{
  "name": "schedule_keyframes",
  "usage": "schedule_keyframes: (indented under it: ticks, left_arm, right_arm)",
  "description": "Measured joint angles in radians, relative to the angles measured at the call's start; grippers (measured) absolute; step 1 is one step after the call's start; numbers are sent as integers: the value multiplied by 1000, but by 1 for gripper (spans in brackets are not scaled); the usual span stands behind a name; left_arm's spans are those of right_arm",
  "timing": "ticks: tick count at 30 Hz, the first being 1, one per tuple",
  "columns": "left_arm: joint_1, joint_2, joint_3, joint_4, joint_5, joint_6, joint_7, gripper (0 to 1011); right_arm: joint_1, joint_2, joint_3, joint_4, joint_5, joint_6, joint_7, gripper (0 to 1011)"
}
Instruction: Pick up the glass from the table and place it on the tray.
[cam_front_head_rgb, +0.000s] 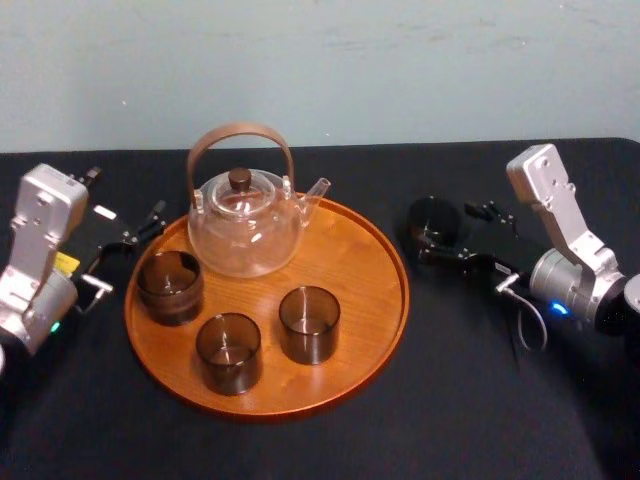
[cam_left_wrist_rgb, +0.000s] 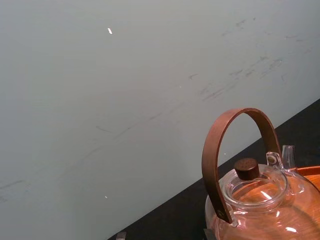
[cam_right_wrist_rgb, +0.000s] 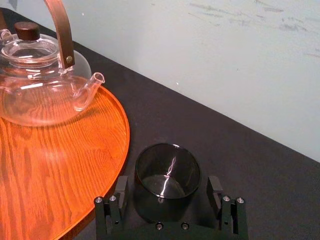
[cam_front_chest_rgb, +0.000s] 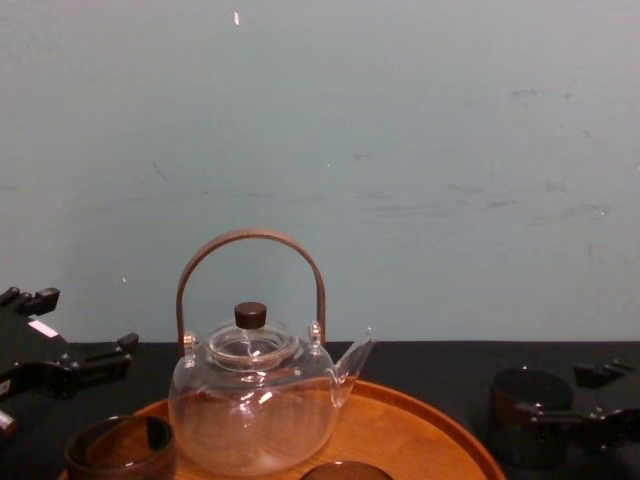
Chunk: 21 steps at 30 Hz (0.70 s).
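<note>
Right hand (cam_right_wrist_rgb: 168, 186) straddles upright glass (cam_right_wrist_rgb: 167, 172), mouth up, beside tray (cam_right_wrist_rgb: 60, 165)

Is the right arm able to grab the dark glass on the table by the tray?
Probably yes. The right gripper is open with a finger on each side of the dark glass, which stands upright on the table just outside the tray. Nothing sits between them.
</note>
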<state>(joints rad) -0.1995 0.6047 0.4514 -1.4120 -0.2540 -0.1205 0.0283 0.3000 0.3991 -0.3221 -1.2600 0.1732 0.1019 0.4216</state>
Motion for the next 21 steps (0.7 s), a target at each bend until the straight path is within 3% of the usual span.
schedule_keyframes:
  ticks: [21]
  left_arm:
    - [0,0,0,0,0,0,0,1001]
  right_arm:
    - [72,-36,-26,110,-9,-31,9,1002]
